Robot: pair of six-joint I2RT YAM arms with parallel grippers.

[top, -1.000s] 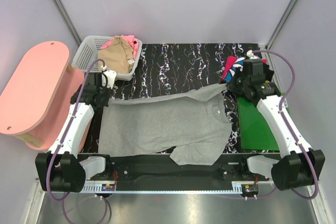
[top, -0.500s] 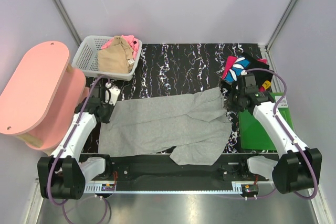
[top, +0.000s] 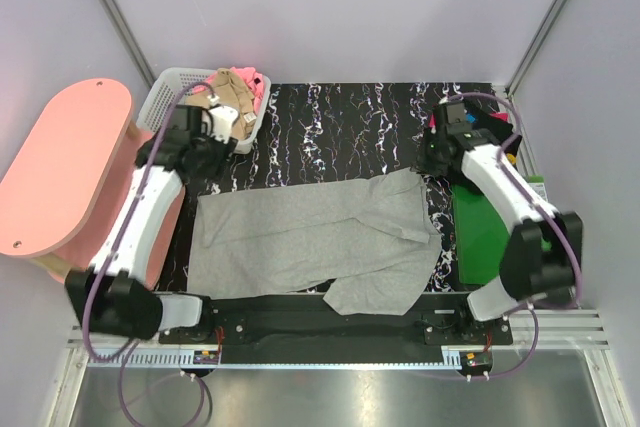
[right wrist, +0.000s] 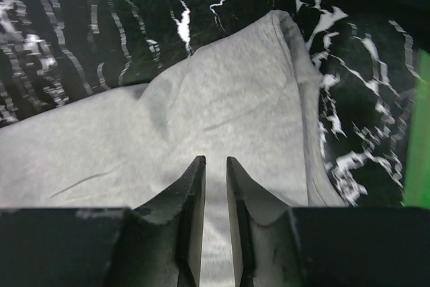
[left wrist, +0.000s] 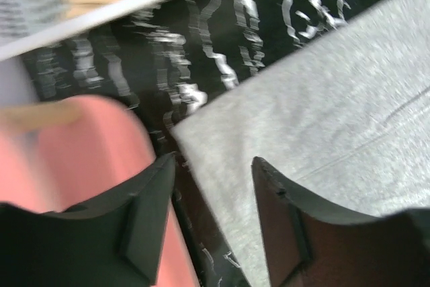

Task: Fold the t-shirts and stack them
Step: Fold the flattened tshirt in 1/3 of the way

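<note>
A large light-grey t-shirt lies folded lengthwise on the black marbled mat, one sleeve hanging over the near edge. My left gripper hovers above its far left corner, jaws open with nothing between them. My right gripper hangs over the shirt's far right end, its fingers a narrow gap apart and empty. A tan t-shirt and a pink one sit in the basket. The black printed t-shirt lies at the back right, mostly hidden by the right arm.
The white lattice basket stands at the back left, right beside the left wrist. A pink stool flanks the mat on the left and shows under the left fingers. A green board lies right of the grey shirt.
Both grippers have opened and let go of the grey shirt's far edge, which now lies flat. The left arm has lifted and the right has sunk, and both have drawn back toward the far side.
</note>
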